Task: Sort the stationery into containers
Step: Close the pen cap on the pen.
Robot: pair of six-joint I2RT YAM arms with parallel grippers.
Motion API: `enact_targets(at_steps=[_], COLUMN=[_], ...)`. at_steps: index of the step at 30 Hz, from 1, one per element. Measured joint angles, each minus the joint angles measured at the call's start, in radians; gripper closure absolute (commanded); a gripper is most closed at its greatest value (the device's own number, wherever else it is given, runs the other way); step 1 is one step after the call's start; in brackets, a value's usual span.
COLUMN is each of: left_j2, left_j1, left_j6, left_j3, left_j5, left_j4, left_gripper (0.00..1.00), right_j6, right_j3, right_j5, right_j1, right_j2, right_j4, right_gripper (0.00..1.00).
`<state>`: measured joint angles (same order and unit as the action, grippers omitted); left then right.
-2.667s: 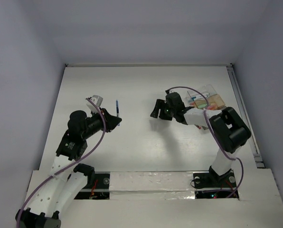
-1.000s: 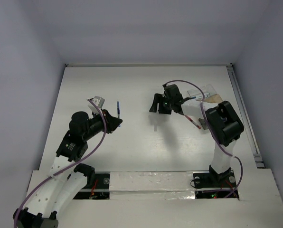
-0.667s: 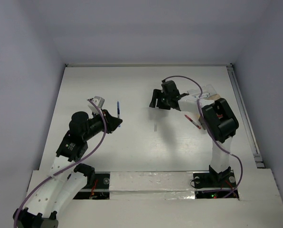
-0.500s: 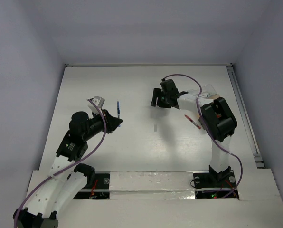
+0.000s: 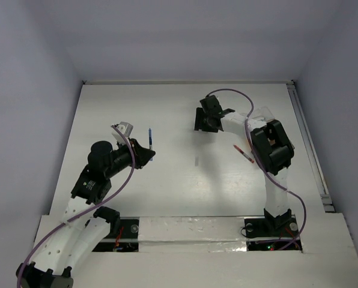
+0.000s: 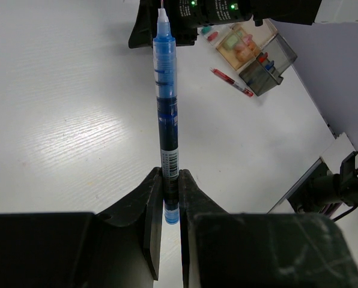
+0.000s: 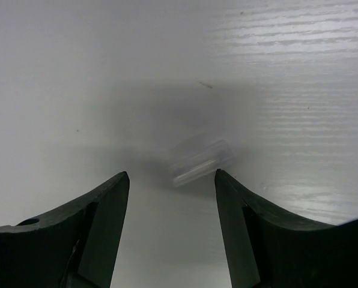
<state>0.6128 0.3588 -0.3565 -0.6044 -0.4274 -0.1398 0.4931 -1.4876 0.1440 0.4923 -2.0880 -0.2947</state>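
Observation:
My left gripper (image 5: pixel 148 152) is shut on a blue pen (image 5: pixel 149 134) and holds it off the table, tip pointing away; the left wrist view shows the pen (image 6: pixel 166 102) clamped at its lower end between the fingers (image 6: pixel 170 175). My right gripper (image 5: pixel 204 122) is open and empty over the far middle of the table. In the right wrist view a small clear cap (image 7: pixel 200 159) lies on the table just past its spread fingertips (image 7: pixel 170 175). A red pen (image 5: pixel 243 154) lies on the table. The containers (image 6: pixel 254 53) are an orange-tan box joined to a grey one.
My right arm (image 5: pixel 269 144) covers most of the containers in the top view. Small green and pink pieces (image 6: pixel 209 32) lie beside the orange-tan box. A small pale piece (image 5: pixel 196 161) lies mid-table. A rail (image 5: pixel 305 138) runs along the table's right edge.
My right gripper has moved toward the far side of the table, away from the red pen, staying open. The left arm and blue pen have not moved.

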Motion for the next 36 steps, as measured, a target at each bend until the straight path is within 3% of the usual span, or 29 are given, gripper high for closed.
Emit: enact_targets(at_steps=[6,18,21,26,32,36], left_j2=[0.000,0.000,0.000,0.000,0.000,0.000], left_j1=[0.006,0.006,0.006,0.006,0.006,0.006], left_j6=[0.000,0.000,0.000,0.000,0.000,0.000], left_j3=[0.000,0.000,0.000,0.000,0.000,0.000], left_j5=[-0.001,0.000,0.000,0.000,0.000,0.000], left_j4=[0.000,0.000,0.000,0.000,0.000,0.000], left_gripper=[1.00,1.00,1.00,1.00,1.00,1.00], right_j6=[-0.002,-0.060,-0.077,-0.113,-0.159,-0.177], right_j3=[-0.043,-0.145,-0.172,-0.221,-0.287,-0.332], right_j5=[0.033,0.106,0.117,0.123,0.132,0.141], right_j1=[-0.008,-0.008,-0.008,-0.008,-0.007,-0.007], right_j2=[-0.027,-0.087,-0.101,-0.127,-0.163,-0.188], right_j4=[-0.027,-0.123,-0.148,-0.184,-0.237,-0.259], right_gripper=[0.42,0.75,0.73,0.59,0.62,0.70])
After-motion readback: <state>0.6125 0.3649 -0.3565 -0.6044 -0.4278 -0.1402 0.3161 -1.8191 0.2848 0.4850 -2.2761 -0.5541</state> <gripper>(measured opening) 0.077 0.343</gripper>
